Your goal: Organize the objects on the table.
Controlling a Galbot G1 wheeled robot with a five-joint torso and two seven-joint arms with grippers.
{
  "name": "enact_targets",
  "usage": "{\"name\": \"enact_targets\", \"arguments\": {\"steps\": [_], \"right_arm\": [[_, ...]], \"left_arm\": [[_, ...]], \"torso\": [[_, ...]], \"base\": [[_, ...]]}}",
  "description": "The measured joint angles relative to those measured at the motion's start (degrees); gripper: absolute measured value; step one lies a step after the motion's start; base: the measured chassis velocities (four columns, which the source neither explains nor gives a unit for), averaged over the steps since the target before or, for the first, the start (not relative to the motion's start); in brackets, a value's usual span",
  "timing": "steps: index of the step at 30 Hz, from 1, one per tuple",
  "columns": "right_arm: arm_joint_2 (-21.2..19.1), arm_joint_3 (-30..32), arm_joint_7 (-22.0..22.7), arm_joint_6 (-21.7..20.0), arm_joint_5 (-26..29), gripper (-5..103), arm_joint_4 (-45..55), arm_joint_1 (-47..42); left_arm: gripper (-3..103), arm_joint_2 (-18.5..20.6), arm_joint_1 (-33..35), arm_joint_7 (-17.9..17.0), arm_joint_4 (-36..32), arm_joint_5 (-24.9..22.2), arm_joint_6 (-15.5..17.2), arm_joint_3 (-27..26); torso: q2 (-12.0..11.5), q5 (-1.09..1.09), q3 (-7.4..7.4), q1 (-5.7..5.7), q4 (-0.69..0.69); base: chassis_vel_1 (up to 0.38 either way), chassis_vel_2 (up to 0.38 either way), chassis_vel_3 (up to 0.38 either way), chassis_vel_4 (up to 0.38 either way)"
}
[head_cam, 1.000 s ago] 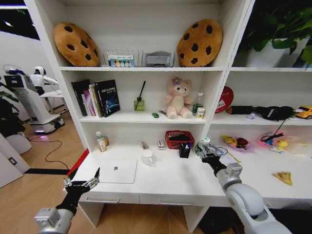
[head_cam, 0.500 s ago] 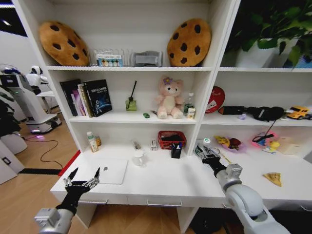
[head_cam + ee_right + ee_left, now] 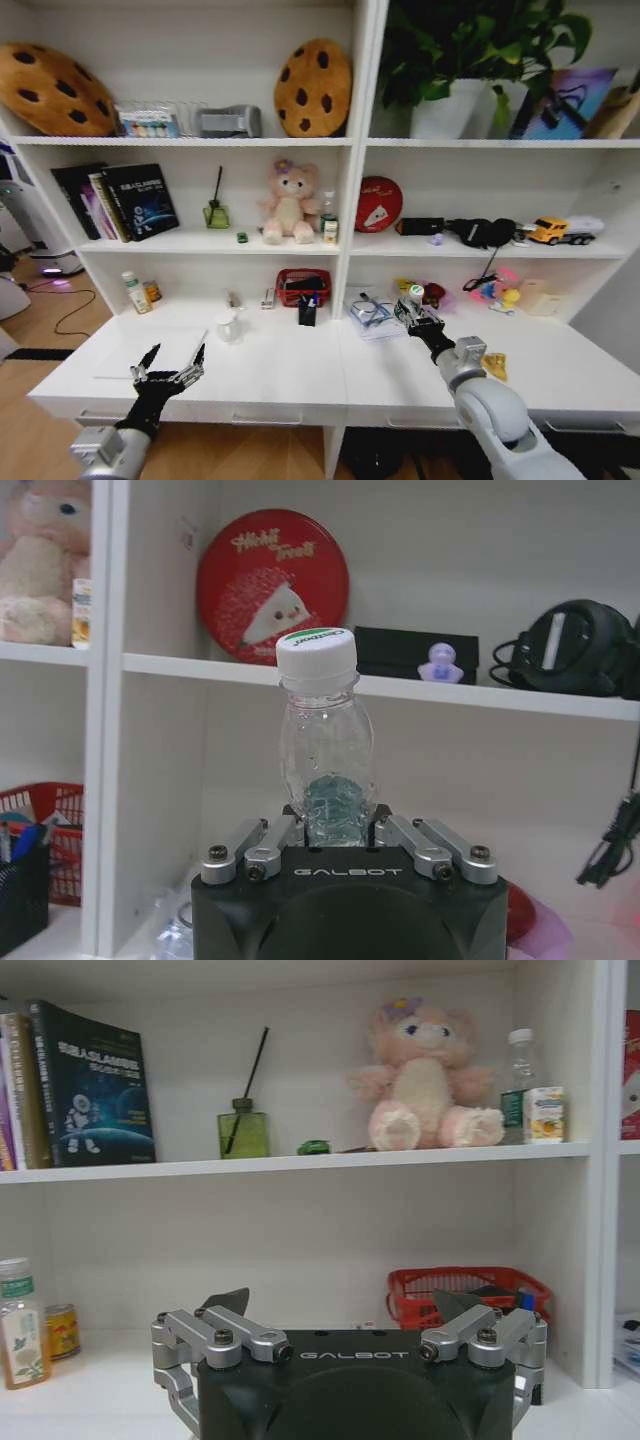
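Note:
My right gripper [image 3: 416,313] is shut on a small clear jar [image 3: 325,750] with a white and green lid, held upright well above the table [image 3: 300,375], right of the shelf's middle post. In the right wrist view the right gripper [image 3: 326,825] clamps the jar's base. My left gripper [image 3: 168,368] hangs open at the near right edge of the thin silver laptop [image 3: 130,358], with nothing between its fingers. In the left wrist view the left gripper [image 3: 345,1305] is spread wide. A tiny green item [image 3: 242,237] lies on the shelf. Pens [image 3: 307,303] stand in a black holder.
A red mesh basket [image 3: 303,284] sits behind the pen holder. A small cup [image 3: 228,327] and two bottles [image 3: 138,293] stand at the back left. A yellow wedge [image 3: 495,366] lies by my right forearm. Papers [image 3: 370,315] and toys crowd the back right.
The whole picture has shifted left, so the camera has swung to the right. The right gripper still holds the jar and the left gripper stays open.

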Motion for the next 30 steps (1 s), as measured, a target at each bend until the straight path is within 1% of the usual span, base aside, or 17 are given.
{"name": "enact_targets", "arguments": {"steps": [1, 2, 3, 4, 5, 6, 7, 8, 10, 13, 17, 19, 30], "right_arm": [[-0.2, -0.5, 0.0, 0.0, -0.3, 26, 0.1, 0.1], [-0.2, -0.5, 0.0, 0.0, -0.3, 26, 0.1, 0.1], [-0.3, -1.3, 0.3, 0.0, -0.6, 26, 0.4, 0.1], [-0.3, -1.7, 0.6, 0.0, -1.1, 26, 0.6, 0.2], [-0.3, -2.3, 1.0, 0.0, -1.8, 26, 0.8, 0.3], [-0.3, -2.3, 1.0, 0.0, -1.8, 26, 0.8, 0.3], [-0.2, -2.6, 1.1, -0.1, -2.3, 26, 0.7, 0.4], [-0.2, -2.8, 1.2, -0.3, -2.7, 26, 0.7, 0.7], [-0.2, -2.9, 1.4, -0.4, -2.7, 26, 0.6, 0.9], [-0.3, -3.0, 1.8, -0.6, -2.7, 26, 0.7, 1.0], [-0.4, -2.9, 2.5, -1.0, -2.6, 26, 1.7, 0.4], [-0.4, -2.6, 3.4, -1.9, -2.4, 26, 3.1, -0.8], [0.2, -2.1, 3.8, -2.4, -2.8, 26, 4.0, -2.1]], "left_arm": [[100, 0.0, 0.0, 0.0, 0.0, 0.0, 0.0, 0.0], [100, 0.0, 0.0, 0.0, 0.0, 0.0, 0.0, 0.0], [100, 0.0, 0.0, 0.0, 0.0, 0.0, 0.0, 0.0], [100, 0.0, 0.0, 0.0, 0.0, 0.0, 0.0, 0.0], [100, 0.0, 0.0, 0.0, 0.0, 0.0, 0.0, 0.0], [100, 0.0, 0.0, 0.0, 0.0, 0.0, 0.0, 0.0], [100, 0.0, 0.0, 0.0, 0.0, 0.0, 0.0, 0.0], [100, 0.0, 0.0, 0.0, 0.0, 0.0, 0.0, 0.0], [100, 0.0, 0.0, 0.0, 0.0, 0.0, 0.0, 0.0], [100, 0.0, 0.0, 0.0, 0.0, 0.0, 0.0, 0.0], [100, 0.0, 0.0, 0.0, 0.0, 0.0, 0.0, 0.0], [100, 0.0, 0.0, 0.0, 0.0, 0.0, 0.0, 0.0], [100, 0.0, 0.0, 0.0, 0.0, 0.0, 0.0, 0.0]], "torso": [[0.0, 0.10, 0.04, 0.05, -0.01], [0.0, 0.10, 0.04, 0.05, -0.01], [0.0, 0.06, 0.02, 0.04, -0.01], [0.0, -0.05, 0.02, 0.02, 0.01], [0.0, 0.01, 0.02, 0.02, 0.00], [0.0, 0.01, 0.02, 0.02, 0.00], [0.0, 0.11, 0.03, 0.03, -0.01], [0.0, 0.00, 0.02, 0.02, 0.03], [0.0, -0.04, 0.01, 0.00, 0.03], [0.0, 0.00, 0.02, 0.01, 0.02], [0.0, -0.03, 0.01, 0.01, 0.01], [0.0, 0.00, 0.01, 0.02, 0.00], [0.0, 0.01, 0.02, 0.04, 0.01]], "base": [[-0.260, -0.329, 0.310, 0.201], [-0.260, -0.329, 0.310, 0.201], [-0.199, -0.249, 0.248, 0.201], [-0.199, -0.249, 0.180, 0.173], [-0.099, -0.141, 0.180, 0.077], [-0.099, -0.141, 0.180, 0.077], [0.052, -0.074, 0.071, 0.077], [0.052, -0.023, 0.034, -0.048], [0.026, -0.012, 0.017, -0.024], [0.096, 0.052, -0.050, -0.054], [0.057, 0.059, -0.056, -0.059], [0.000, 0.000, 0.000, 0.000], [0.006, -0.010, -0.012, 0.010]]}}
